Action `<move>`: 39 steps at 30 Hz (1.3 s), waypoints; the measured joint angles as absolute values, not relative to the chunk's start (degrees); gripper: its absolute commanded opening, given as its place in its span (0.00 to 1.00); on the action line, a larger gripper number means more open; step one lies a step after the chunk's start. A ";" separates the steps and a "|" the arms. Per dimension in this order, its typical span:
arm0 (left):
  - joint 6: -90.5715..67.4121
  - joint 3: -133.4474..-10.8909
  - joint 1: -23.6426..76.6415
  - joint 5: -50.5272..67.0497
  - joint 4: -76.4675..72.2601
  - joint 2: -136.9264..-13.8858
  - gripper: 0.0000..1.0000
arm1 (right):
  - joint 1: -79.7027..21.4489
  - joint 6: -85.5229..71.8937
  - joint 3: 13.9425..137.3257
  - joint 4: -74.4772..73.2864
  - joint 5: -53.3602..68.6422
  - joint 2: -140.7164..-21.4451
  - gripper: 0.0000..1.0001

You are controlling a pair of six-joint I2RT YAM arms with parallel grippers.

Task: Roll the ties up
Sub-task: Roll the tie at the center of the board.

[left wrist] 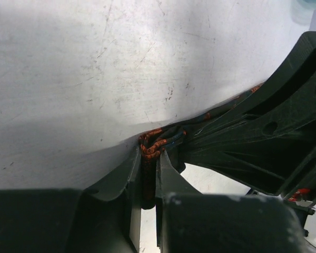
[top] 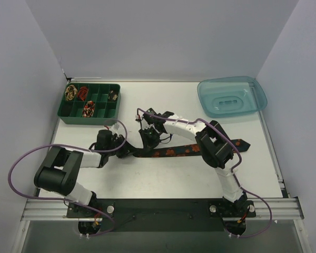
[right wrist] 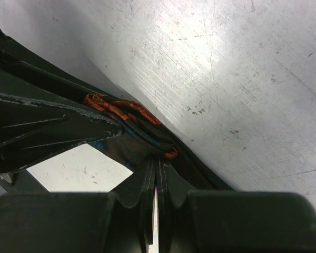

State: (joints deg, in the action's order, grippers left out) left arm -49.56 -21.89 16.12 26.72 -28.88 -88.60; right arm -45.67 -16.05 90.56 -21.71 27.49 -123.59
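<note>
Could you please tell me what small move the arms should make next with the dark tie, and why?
Probably a short turn of the pinched end toward the pointed end, starting the coil. The left gripper and right gripper are both shut on the tie at its bunched left end, while most of it lies flat and unrolled.

From 6 o'clock, behind the bases, my top camera looks steeply down over the whole table (top: 168,176). The wrist cameras sit tight behind the left gripper (left wrist: 150,155) and right gripper (right wrist: 158,162), apparently sharing one bunched patch of dark tie (left wrist: 155,139).
</note>
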 measured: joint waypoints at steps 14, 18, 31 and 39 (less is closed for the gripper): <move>-36.12 -40.71 24.69 14.26 1.96 -83.11 0.00 | -45.32 -16.64 93.76 -20.73 28.45 -126.48 0.00; -34.54 -43.40 27.99 8.23 6.20 -83.40 0.00 | -45.10 -16.88 94.80 -21.85 28.71 -127.13 0.00; -32.93 -46.24 30.79 2.94 10.85 -83.90 0.00 | -45.04 -18.09 95.07 -21.89 29.41 -127.39 0.00; -32.10 -47.88 31.51 0.32 13.74 -84.23 0.00 | -44.14 -18.39 94.13 -21.26 30.04 -126.72 0.01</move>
